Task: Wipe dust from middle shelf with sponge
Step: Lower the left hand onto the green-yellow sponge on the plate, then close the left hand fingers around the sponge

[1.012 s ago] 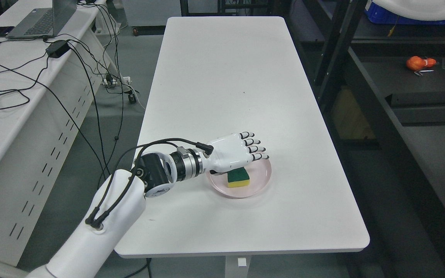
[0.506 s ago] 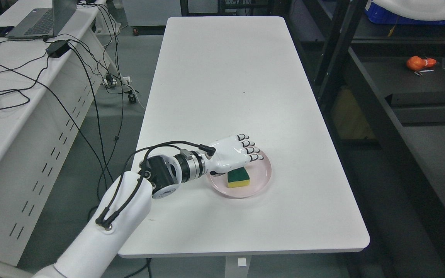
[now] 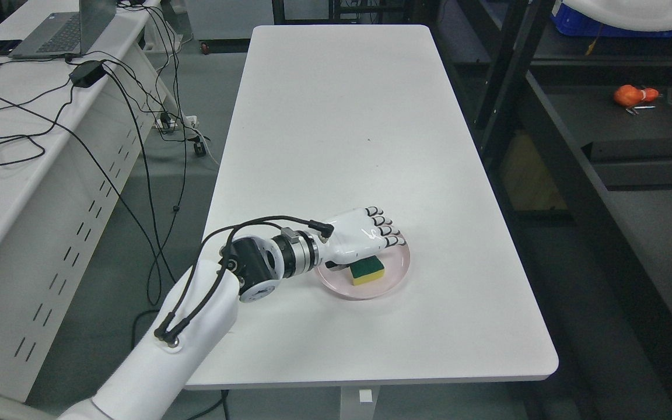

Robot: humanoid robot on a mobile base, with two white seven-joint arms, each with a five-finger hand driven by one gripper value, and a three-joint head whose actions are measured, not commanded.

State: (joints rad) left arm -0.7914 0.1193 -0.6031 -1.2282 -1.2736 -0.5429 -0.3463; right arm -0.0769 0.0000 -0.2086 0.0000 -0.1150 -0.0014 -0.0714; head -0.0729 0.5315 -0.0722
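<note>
Green-topped, yellow-bodied, the blocky sponge is seated in a round translucent pink dish. It is overlapped from ten o'clock by the glossy white left hand, fingers open.

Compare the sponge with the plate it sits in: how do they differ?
The sponge is a small block, green on top and yellow below; the plate is a wider, round, shallow, pale pink dish. The left hand overlaps the sponge's far edge, while the plate's near rim lies uncovered. Both rest on the white table.

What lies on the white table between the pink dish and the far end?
Nothing: in the head view the white table is bare from the pink dish to its far end.
</note>
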